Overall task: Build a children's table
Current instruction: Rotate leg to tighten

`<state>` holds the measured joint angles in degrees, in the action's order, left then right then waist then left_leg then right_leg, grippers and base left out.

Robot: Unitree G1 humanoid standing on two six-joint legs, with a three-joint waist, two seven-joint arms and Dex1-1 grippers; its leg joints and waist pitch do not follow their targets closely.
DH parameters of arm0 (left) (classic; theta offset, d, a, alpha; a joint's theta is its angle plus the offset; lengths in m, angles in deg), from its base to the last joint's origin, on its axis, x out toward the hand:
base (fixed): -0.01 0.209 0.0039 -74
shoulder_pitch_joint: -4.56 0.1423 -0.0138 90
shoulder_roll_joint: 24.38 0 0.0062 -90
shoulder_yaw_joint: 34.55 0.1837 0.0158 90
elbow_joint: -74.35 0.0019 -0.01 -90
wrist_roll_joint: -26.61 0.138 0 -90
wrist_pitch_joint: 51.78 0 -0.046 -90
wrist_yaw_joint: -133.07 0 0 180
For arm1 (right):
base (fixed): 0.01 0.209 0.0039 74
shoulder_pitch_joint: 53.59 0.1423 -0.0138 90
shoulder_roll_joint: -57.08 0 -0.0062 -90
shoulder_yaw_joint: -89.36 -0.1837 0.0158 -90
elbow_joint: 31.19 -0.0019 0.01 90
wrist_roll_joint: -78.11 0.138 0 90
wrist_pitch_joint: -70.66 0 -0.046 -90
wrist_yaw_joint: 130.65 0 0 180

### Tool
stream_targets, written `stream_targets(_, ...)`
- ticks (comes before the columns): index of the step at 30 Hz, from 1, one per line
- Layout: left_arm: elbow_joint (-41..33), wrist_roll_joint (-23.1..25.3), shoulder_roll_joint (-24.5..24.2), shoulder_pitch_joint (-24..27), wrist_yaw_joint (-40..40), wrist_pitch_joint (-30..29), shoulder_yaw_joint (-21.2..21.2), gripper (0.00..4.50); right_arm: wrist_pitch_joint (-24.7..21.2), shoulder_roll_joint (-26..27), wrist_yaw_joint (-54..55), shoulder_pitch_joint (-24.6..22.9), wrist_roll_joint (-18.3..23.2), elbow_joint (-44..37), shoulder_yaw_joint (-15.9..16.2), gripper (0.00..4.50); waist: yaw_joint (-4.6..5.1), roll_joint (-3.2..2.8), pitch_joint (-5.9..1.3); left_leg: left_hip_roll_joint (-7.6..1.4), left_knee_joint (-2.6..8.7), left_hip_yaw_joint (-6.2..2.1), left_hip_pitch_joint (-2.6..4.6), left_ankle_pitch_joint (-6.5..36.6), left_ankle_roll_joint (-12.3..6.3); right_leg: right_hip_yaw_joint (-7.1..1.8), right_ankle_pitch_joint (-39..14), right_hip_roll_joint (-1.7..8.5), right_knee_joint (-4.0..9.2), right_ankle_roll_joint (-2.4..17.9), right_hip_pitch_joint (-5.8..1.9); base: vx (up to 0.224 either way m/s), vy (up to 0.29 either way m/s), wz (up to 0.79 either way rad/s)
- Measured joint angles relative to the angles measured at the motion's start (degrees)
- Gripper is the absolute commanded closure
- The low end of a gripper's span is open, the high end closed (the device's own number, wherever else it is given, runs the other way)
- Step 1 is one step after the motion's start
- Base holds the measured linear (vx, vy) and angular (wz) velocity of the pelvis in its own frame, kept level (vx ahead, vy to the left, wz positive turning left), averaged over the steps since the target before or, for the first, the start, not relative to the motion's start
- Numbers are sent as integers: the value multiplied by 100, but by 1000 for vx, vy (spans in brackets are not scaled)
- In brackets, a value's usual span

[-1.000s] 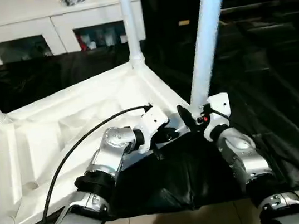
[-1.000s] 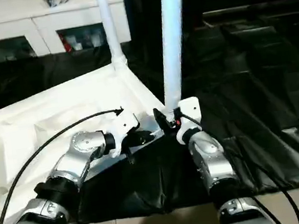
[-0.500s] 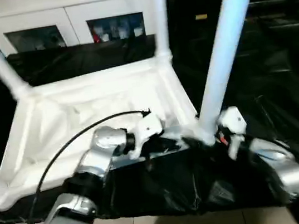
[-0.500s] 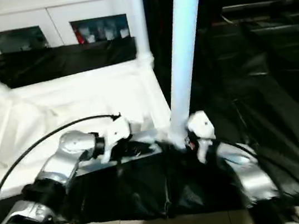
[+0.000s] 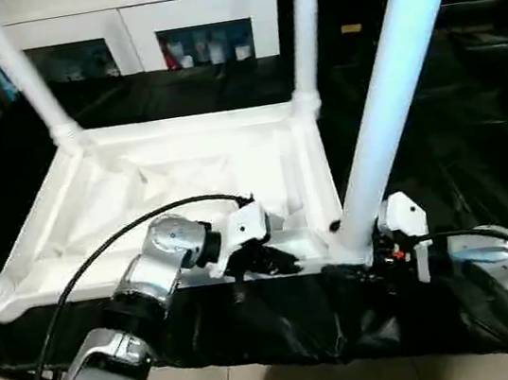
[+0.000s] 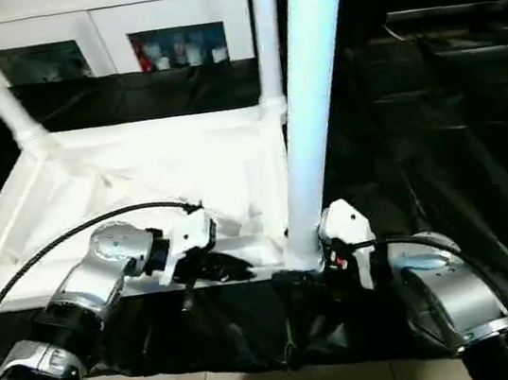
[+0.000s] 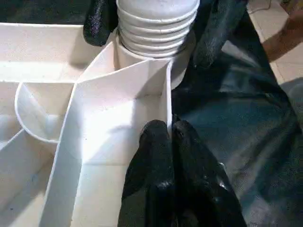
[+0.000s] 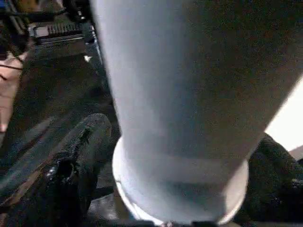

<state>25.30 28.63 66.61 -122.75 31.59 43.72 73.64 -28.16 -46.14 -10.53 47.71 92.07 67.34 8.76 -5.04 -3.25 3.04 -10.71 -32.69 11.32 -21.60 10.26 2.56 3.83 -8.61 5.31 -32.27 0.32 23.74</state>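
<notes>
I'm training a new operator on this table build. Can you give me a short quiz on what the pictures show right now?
1. True or false: the table top lies with its ribbed underside up.
2. Which tool pinches the table top's near rim? A) left tool B) right tool C) neither
3. Fill in: the right tool's fingers stand on either side of the base of the nearest ____.

Key: 1 true; 2 A; 3 leg.
</notes>
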Motion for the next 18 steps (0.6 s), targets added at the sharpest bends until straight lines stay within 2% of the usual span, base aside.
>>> stream_targets(11,-74,-18,-79,30,215,-2,81,450,-256,-185,-281,44,4,-128,124,163,-6,10,-6,-5,-33,1,0,0,0,-1,0,1,-29,0,-5,0,0,0)
stream_targets(18,-74,-16,-85,32,193,-69,71,450,-463,24,-135,0,25,-168,42,174,4,19,-6,-17,-80,-1,14,2,3,-3,-4,0,-79,-7,-8,0,0,0)
